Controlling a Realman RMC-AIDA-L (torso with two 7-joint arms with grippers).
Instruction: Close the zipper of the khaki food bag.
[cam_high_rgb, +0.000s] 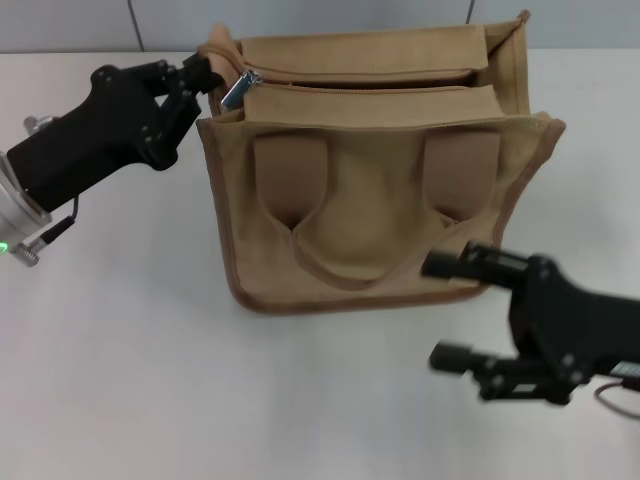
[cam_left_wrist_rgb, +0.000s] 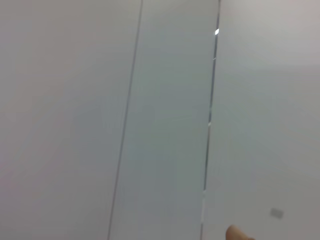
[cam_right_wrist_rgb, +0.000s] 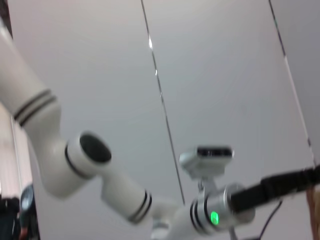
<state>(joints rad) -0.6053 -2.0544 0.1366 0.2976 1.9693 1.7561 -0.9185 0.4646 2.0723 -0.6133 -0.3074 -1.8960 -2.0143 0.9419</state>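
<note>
One khaki food bag (cam_high_rgb: 375, 200), one zipper (cam_high_rgb: 360, 84), slider at left end. Left gripper (cam_high_rgb: 200, 75) pinches bag's corner; right gripper (cam_high_rgb: 450, 310) wide open, empty, near bag's front.

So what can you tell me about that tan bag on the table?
The bag is a boxy tan canvas tote with darker brown edging, standing upright on the white table. Two wide strap patches hold a handle that droops down its front. Along the top runs a zipper, open, with its silver slider at the robot's left end. The left gripper touches that corner; the right gripper sits open by the front.
</note>
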